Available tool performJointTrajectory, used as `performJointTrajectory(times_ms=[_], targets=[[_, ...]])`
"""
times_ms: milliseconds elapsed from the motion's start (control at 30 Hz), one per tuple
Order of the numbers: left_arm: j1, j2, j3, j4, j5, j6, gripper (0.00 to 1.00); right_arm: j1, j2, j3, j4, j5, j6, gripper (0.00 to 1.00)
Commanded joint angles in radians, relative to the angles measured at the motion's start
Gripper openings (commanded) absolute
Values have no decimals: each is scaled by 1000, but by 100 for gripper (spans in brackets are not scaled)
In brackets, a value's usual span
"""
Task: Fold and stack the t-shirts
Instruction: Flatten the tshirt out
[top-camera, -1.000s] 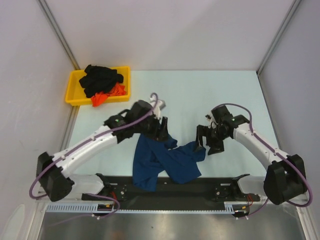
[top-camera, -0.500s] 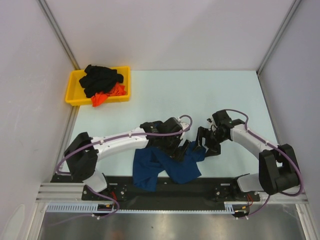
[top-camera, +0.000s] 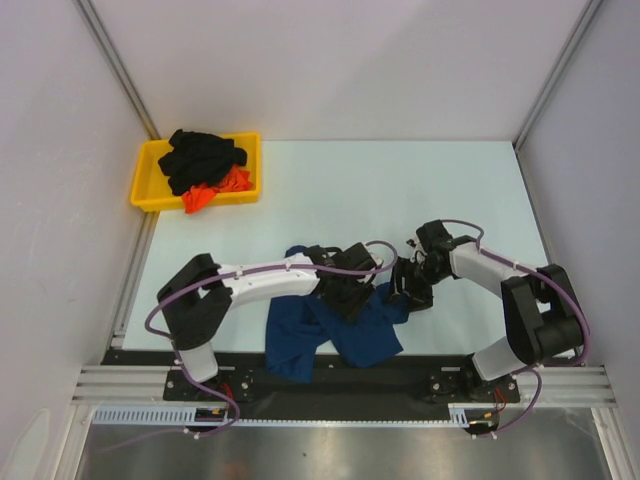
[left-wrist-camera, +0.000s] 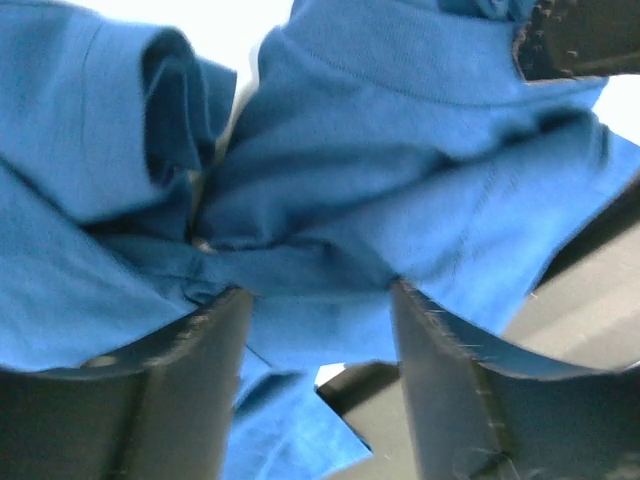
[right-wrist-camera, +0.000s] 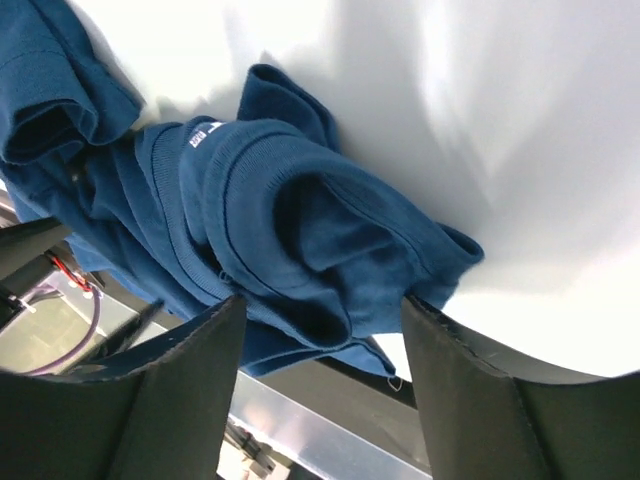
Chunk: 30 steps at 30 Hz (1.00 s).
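I see the blue shirt (top-camera: 365, 335) lying crumpled on the near middle of the table (top-camera: 400, 190), its near edge spilling over the black base rail (top-camera: 420, 375) between the two arms. My left gripper (top-camera: 348, 297) reaches across from the left and sits low over the far part of the heap. In the left wrist view its jaws stand apart with bunched blue cloth filling the gap just beyond the fingers (left-wrist-camera: 190, 380), and nothing looks pinched. My right gripper (top-camera: 410, 287) comes in from the right and hangs at the shirt's right-hand far corner, close beside the left one. In the right wrist view its jaws are also apart and straddle a rolled fold at the collar. The ribbed neckband and a small white label (right-wrist-camera: 196, 135) lie a little past the tips, and bare table shows to the right of the fold. The cloth sits between the fingers (right-wrist-camera: 470, 400) without being squeezed. Well apart, at the far left corner, the yellow tray (top-camera: 145, 180) holds a black shirt (top-camera: 200, 155) heaped over an orange-red shirt (top-camera: 215, 192).
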Motion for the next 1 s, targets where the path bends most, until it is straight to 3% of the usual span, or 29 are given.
performJointTrajectory(times_ms=[0, 67, 100, 133, 167, 200, 233, 267, 400, 433, 533, 633, 767, 967], targets=[[2, 72, 62, 13, -9, 45, 61, 7, 16, 31, 49, -6, -3, 62], [3, 84, 90, 7, -27, 59, 49, 7, 27, 31, 56, -6, 0, 54], [3, 89, 99, -4, -56, 62, 42, 4, 30, 31, 64, -3, 0, 45], [6, 90, 119, -11, -70, 65, 33, 1, 33, 31, 64, 3, -2, 38], [10, 90, 128, -20, -82, 71, 19, -1, 35, 33, 64, 11, -2, 32], [14, 90, 136, -31, -105, 74, 9, -11, 33, 36, 59, 19, -5, 16], [23, 87, 157, -40, -119, 80, 0, -16, 32, 36, 56, 32, -6, 7], [26, 86, 175, -56, -141, 91, 0, -24, 19, 39, 49, 40, -9, 0], [39, 31, 353, -216, -268, 134, 0, -65, -104, 150, -152, 218, -28, 0], [46, 2, 454, -244, -282, 140, 0, -111, -161, 178, -189, 309, -22, 0], [60, -35, 681, -336, -311, 145, 0, -247, -364, 293, -283, 376, -29, 0], [59, -78, 851, -372, -340, 151, 0, -260, -424, 460, -391, 454, -63, 0], [60, -138, 959, -381, -400, 224, 0, -249, -487, 577, -436, 473, -71, 0], [60, -322, 932, -260, -504, 270, 0, -240, -516, 812, -568, 580, -78, 0]])
